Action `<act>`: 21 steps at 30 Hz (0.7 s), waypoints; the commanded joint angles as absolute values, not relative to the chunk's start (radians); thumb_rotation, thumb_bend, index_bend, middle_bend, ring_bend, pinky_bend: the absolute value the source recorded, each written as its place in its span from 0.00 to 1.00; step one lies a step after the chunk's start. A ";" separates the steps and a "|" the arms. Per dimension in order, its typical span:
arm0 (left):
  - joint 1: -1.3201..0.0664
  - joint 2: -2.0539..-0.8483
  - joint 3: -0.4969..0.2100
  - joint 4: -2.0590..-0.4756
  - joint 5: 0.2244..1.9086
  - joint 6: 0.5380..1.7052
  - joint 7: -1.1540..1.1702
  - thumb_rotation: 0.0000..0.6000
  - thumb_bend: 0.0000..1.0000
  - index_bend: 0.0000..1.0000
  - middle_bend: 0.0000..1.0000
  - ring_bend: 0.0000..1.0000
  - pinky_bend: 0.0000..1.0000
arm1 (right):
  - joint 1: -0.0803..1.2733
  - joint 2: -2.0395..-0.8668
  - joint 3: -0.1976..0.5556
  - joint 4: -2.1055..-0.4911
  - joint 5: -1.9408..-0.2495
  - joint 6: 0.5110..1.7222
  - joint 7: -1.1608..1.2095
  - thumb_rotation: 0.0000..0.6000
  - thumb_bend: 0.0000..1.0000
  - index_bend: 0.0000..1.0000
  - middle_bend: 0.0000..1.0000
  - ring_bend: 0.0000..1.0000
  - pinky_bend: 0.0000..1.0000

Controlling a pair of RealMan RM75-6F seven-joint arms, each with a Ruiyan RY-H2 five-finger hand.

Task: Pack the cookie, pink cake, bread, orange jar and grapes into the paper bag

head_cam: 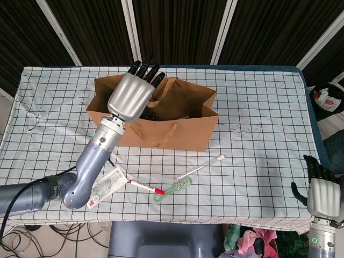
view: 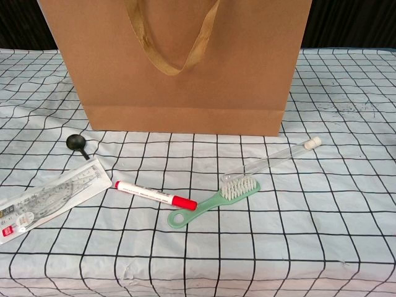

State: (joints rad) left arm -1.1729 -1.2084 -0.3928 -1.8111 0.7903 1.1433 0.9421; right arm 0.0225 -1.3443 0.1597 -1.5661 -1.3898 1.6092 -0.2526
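The left hand [head_cam: 130, 95] hovers above the paper bag [head_cam: 177, 129] near the table's far edge, fingers [head_cam: 144, 69] spread, holding nothing. The grapes [head_cam: 152, 115] seem to lie inside, beneath the palm, half hidden. The right hand [head_cam: 323, 194] idles at the near right corner, fingers loosely extended.

Probably a lab: checked tablecloth [head_cam: 258, 107], dark slatted wall [head_cam: 177, 27], floor cables [head_cam: 16, 242].

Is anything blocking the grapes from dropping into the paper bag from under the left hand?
Nothing visible does. The left hand is over the open mouth of the paper bag with fingers spread, and the grapes show just below it, already inside the bag.
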 commanded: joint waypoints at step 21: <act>-0.415 -0.844 0.115 -2.037 1.439 1.477 0.450 1.00 0.07 0.09 0.07 0.00 0.12 | 0.037 -1.263 0.113 -1.567 -1.455 1.557 -0.230 1.00 0.19 0.14 0.13 0.18 0.23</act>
State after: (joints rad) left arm -0.5667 -0.8670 -0.0393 -2.1234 1.2952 1.3968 0.5906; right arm 0.0315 -1.2778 0.1259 -1.5689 -1.4417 1.5731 -0.2396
